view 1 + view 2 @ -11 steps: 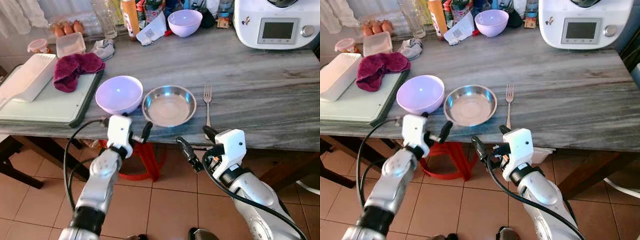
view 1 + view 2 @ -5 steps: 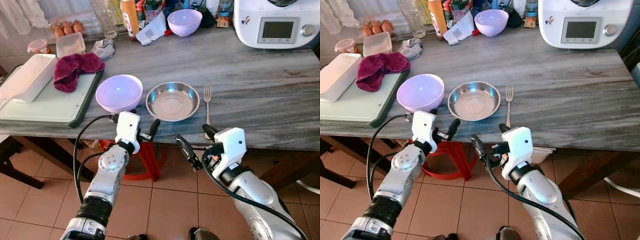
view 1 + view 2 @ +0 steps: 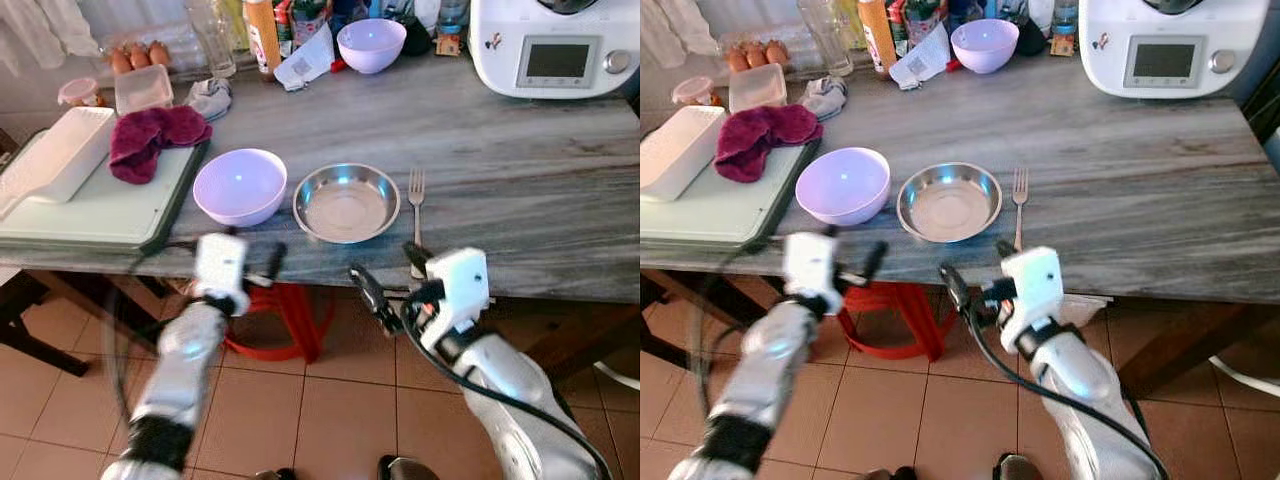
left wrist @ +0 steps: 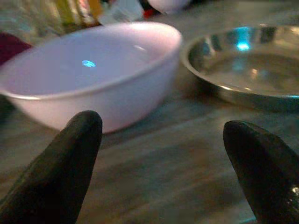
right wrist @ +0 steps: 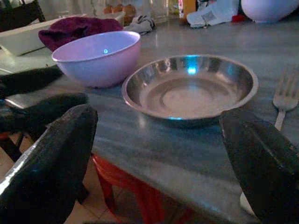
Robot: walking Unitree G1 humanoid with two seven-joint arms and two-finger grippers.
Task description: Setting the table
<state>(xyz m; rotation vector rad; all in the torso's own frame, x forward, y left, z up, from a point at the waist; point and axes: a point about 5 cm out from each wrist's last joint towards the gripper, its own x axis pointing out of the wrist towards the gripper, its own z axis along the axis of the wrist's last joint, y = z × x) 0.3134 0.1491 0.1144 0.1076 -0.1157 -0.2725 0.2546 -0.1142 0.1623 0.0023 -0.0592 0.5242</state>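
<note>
Grey wood-grain desk [image 3: 520, 190] w/ lilac bowl [image 3: 240, 186] near front edge, steel bowl [image 3: 346, 203] just beside it on robot's right, nearly touching. Fork [image 3: 416, 213] just right of steel bowl, tines pointing away from robot, handle reaching desk edge.

Left hand [image 3: 255, 272] held with fingers over desk just inside front edge, below lilac bowl, blurred in eye views. Fingers [image 4: 60, 172] spread wide in wrist view, nothing between them; lilac bowl and steel bowl seen beyond fingertips.

Right hand [image 3: 392, 282] off front edge, below steel bowl and fork handle. Fingers [image 5: 46, 172] spread apart, holding nothing; wrist view looks across desk at steel bowl, lilac bowl behind, fork at side.

Left part of desk: pale green tray [image 3: 100, 210] carrying white oblong dish [image 3: 60, 152] and maroon cloth [image 3: 155, 138]. Back of desk: second lilac bowl [image 3: 371, 44], orange bottle [image 3: 262, 35], clear glass [image 3: 212, 38], plastic container [image 3: 142, 88], eggs [image 3: 137, 56], crumpled grey rag [image 3: 210, 97], small pink-lidded tub [image 3: 76, 92]. White kitchen machine w/ screen [image 3: 555, 45] at far right corner.

Red stool [image 3: 285, 315] under desk on terracotta tile floor [image 3: 330, 410].
</note>
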